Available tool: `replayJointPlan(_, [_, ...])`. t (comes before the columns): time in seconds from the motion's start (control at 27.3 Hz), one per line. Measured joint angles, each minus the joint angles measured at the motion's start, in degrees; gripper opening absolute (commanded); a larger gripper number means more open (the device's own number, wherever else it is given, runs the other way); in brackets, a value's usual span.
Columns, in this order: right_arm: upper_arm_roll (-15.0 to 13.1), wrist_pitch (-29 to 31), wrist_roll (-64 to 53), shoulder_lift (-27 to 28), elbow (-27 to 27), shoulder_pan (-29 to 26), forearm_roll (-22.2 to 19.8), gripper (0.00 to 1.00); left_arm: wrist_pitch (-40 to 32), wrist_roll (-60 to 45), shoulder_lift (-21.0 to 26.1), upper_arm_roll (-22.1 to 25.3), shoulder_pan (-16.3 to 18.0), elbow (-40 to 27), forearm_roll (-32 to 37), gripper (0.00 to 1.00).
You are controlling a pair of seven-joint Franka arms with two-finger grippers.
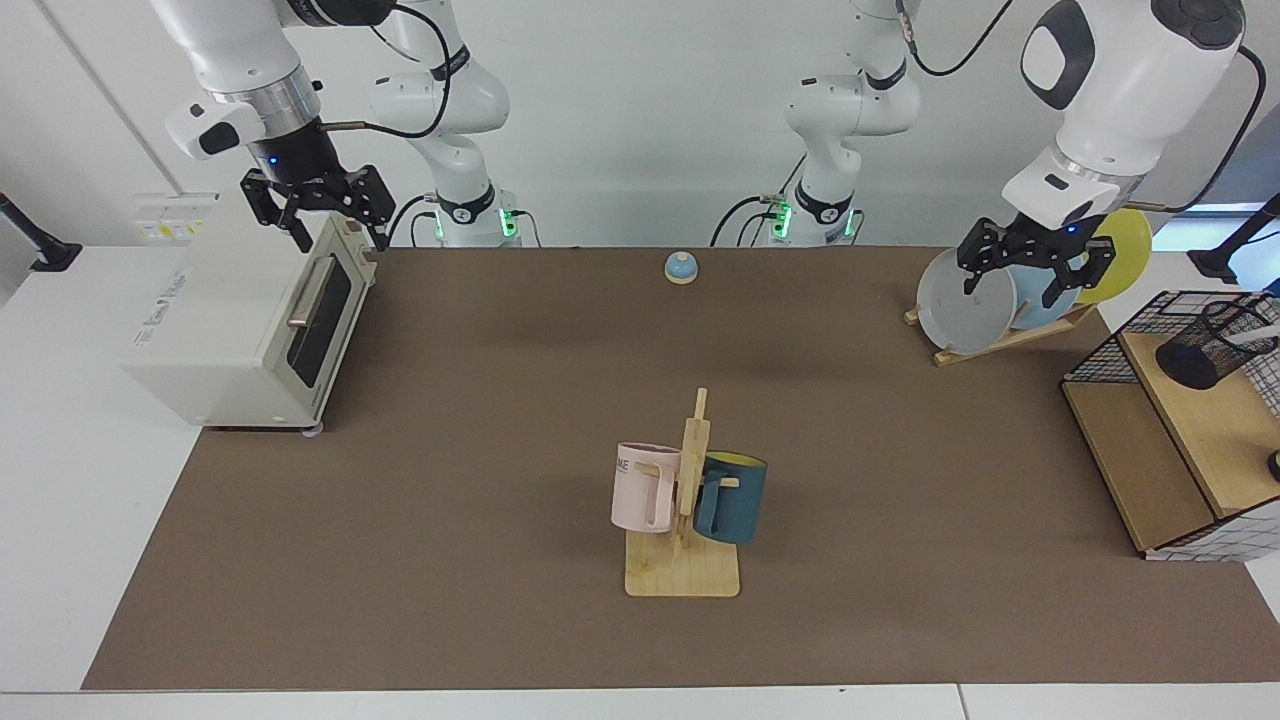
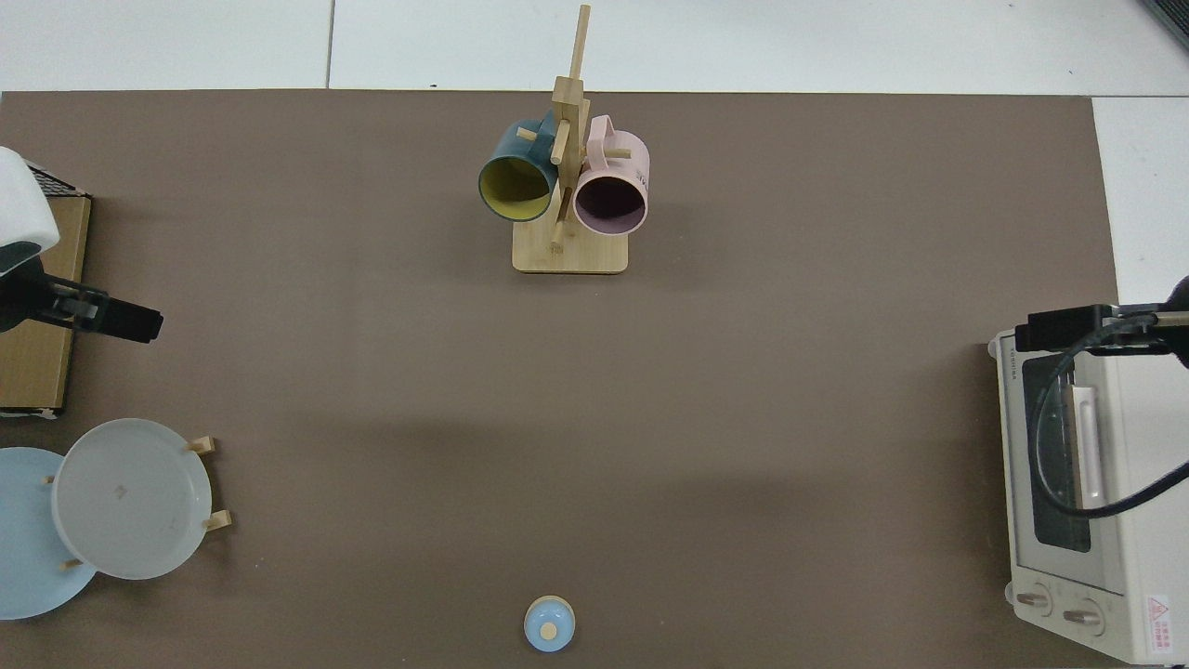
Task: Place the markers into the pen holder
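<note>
The pen holder [image 1: 1205,352] is seen at the right edge of the facing view, lying tilted on the wooden shelf of a black wire basket [image 1: 1110,345]. A pale stick, probably the marker [image 1: 1258,336], is seen poking from its mouth, though its details cannot be made out.

Up and to the left of the basket, the left gripper [image 1: 1028,280] is held in the air in front of the plate rack [image 1: 1000,335], where a grey plate [image 1: 960,300], a blue one and a yellow one stand. Its fingers are spread and nothing is held between them. In the top view, part of this gripper [image 2: 111,318] is seen at the left edge.

In the upper left of the facing view, the right gripper [image 1: 330,235] is held just above the toaster oven [image 1: 250,320], waiting, its fingers spread and empty.

At the centre of the brown mat [image 1: 500,420], a pink mug [image 1: 640,488] and a dark blue mug [image 1: 732,498] are hung on a wooden mug tree [image 1: 690,520]. A small blue bell [image 1: 681,267] is seen at the mat's far edge.
</note>
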Motion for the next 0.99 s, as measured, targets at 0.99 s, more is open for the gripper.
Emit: replayJointPlan(0.99, [0.0,0.0,0.0,0.0,0.0,0.0,0.0,1.0,0.0,-8.59,-0.25,-0.28,-0.05,-0.88,-2.2,1.0])
